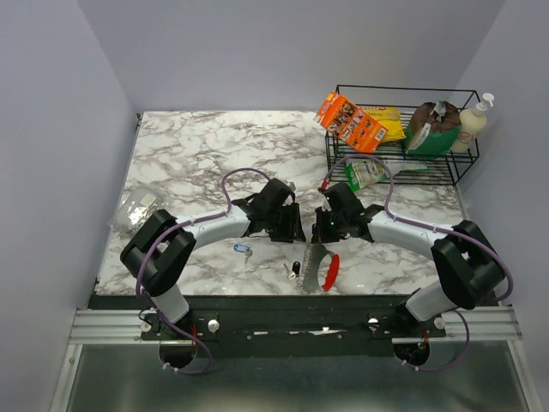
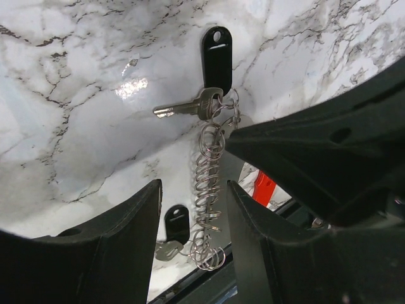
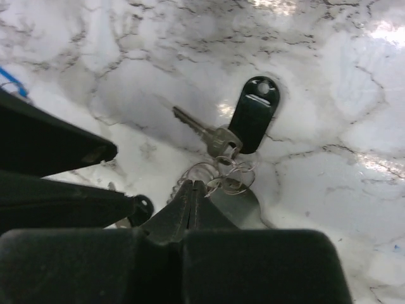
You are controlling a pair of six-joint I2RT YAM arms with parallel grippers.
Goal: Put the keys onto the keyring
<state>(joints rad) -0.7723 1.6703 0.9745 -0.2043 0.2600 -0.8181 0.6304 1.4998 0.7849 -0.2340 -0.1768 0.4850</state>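
The keyring, a grey chain of wire rings with a red curved piece along its right side, lies between my two grippers. My right gripper is shut on the chain's far end, beside a silver key with a black tag. My left gripper is open, and its fingers straddle the chain. A second black-tagged key lies by the chain's near end. The blue-headed key lies on the marble, left of the keyring.
A black wire basket at the back right holds snack packets and a pump bottle. A crumpled clear bag sits at the table's left edge. The table's front edge runs just in front of the keyring's near end.
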